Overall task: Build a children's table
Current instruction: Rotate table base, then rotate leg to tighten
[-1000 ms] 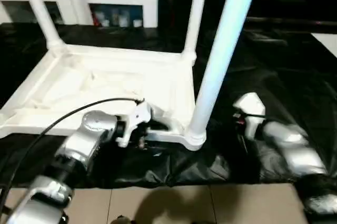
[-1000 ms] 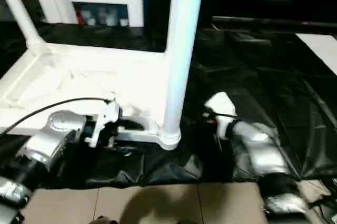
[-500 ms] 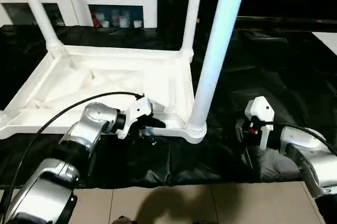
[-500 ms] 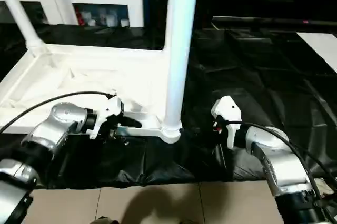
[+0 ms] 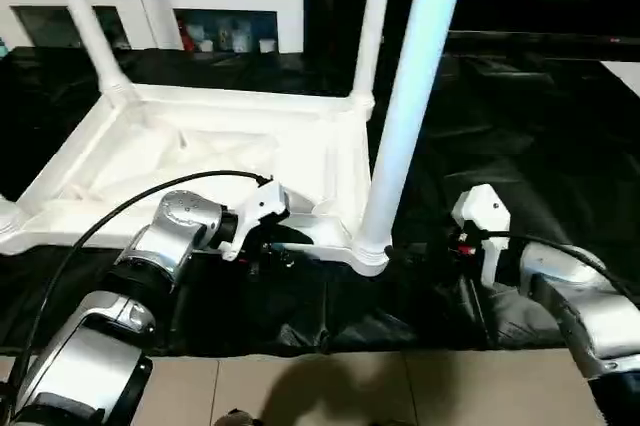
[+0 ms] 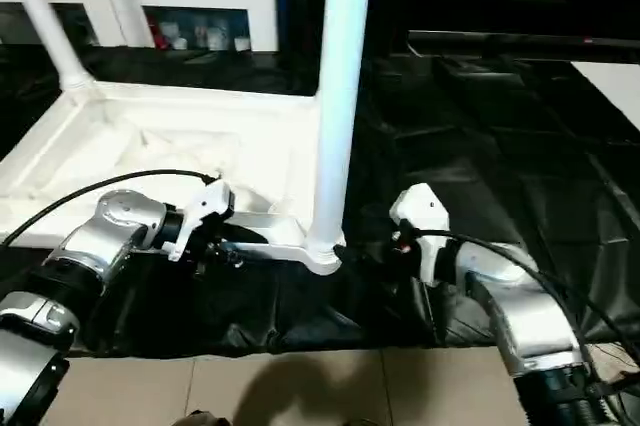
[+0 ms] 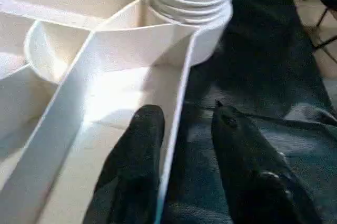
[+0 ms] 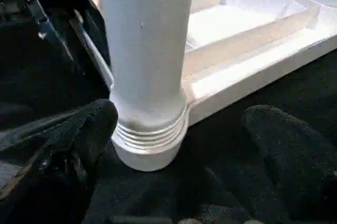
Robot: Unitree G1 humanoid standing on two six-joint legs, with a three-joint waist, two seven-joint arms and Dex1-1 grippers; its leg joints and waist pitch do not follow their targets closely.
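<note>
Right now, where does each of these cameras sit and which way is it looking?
Left and right eye views: on the head, looking forward and down at the upturned children's table over both silver forearms.
Left wrist view: along the left gripper, its fingers astride the table's edge wall.
Right wrist view: along the right gripper, fingers wide apart.
Both wrist views share the near corner leg.

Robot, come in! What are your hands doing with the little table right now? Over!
Left gripper straddling table's near rim. Right gripper open, beside near corner leg. Nothing in the way.
</note>
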